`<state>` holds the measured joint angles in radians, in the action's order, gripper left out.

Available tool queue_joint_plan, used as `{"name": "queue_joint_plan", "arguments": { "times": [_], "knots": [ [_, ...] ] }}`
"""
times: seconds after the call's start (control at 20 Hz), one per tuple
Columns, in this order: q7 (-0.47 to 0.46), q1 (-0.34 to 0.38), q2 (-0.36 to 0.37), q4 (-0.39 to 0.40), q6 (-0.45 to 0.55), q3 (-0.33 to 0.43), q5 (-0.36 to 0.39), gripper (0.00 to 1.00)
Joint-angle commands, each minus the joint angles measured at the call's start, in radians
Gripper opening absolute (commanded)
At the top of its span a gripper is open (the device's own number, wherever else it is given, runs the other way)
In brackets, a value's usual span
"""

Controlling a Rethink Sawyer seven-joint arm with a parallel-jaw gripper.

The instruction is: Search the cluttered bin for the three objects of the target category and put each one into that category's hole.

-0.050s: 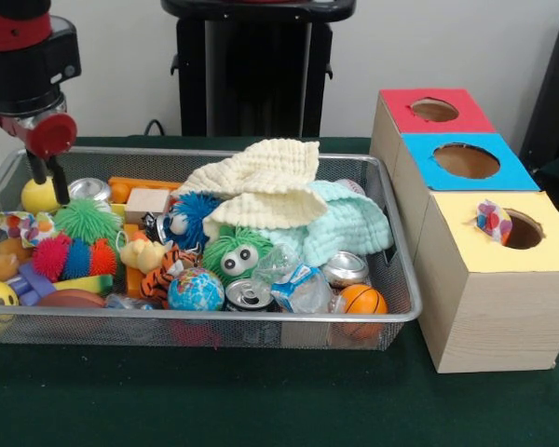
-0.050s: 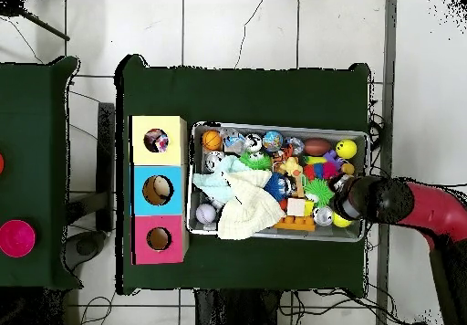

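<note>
Green worktop aside, my tool hangs with fingers apart over the yellow ball (bin's corner), so I should descend straight, squeezing gently.

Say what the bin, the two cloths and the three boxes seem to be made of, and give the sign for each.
Bin: metal wire mesh with a shiny rim; you can see through its walls.
Cloths, cream and mint: soft textile, ribbed and bunched in folds.
Boxes: probably wood or wood-look board, given the pale grain on the sides; the tops look like matte coloured paper or card.
</note>
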<state>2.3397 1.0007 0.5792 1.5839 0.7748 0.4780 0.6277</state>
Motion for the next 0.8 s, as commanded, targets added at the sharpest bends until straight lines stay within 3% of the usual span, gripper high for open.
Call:
{"name": "queue_joint_plan", "arguments": {
  "times": [0.05,0.8],
  "knots": [
    [-0.352,0.057,-0.088,0.055,-0.059,0.070,0.085,1.00],
    [-0.373,0.073,-0.212,0.004,-0.061,0.084,0.164,1.00]
  ]
}}
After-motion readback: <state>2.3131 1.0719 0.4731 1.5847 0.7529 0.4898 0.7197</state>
